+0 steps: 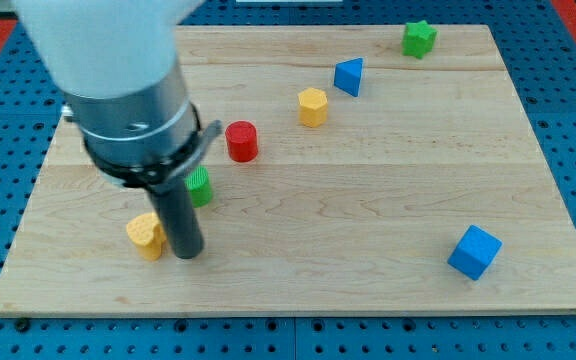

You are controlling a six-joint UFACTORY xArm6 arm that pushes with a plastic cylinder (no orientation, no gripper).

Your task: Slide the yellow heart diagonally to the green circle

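The yellow heart (pixel 145 235) lies near the board's bottom left. My tip (pixel 188 252) rests on the board right beside it, on its right side, touching or nearly touching. The green circle (pixel 200 186) sits just above the tip, up and to the right of the heart, partly hidden behind the rod.
A red cylinder (pixel 241 141) stands up and right of the green circle. A yellow hexagon (pixel 312 106), a blue triangle (pixel 348 76) and a green star (pixel 418 39) run toward the top right. A blue cube (pixel 474 251) sits at the bottom right. The wooden board (pixel 368 200) lies on a blue pegboard.
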